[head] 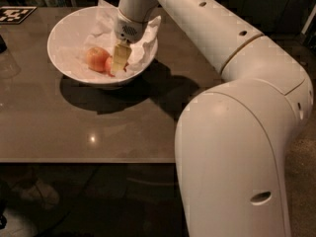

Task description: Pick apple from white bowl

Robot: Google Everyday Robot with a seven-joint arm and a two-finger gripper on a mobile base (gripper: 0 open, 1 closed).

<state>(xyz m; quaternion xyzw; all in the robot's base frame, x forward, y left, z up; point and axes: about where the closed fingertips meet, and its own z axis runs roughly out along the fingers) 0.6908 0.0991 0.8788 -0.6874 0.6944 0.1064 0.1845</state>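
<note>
The white bowl (58, 36) stands on the far left part of the table, lined with crumpled white paper (105, 26). My gripper (119, 61) reaches down into the bowl from the upper right. It sits right over the deeper red apple (107, 66), which shows only as a red sliver at the gripper's left side. A paler peach-orange apple (96, 58) lies just left of it, touching or nearly touching.
The bowl rests on a dark brown table (74, 127) whose front edge runs across the middle of the view. A black-and-white marker tag (12, 14) lies at the far left corner. My arm's large white body (237, 147) fills the right foreground.
</note>
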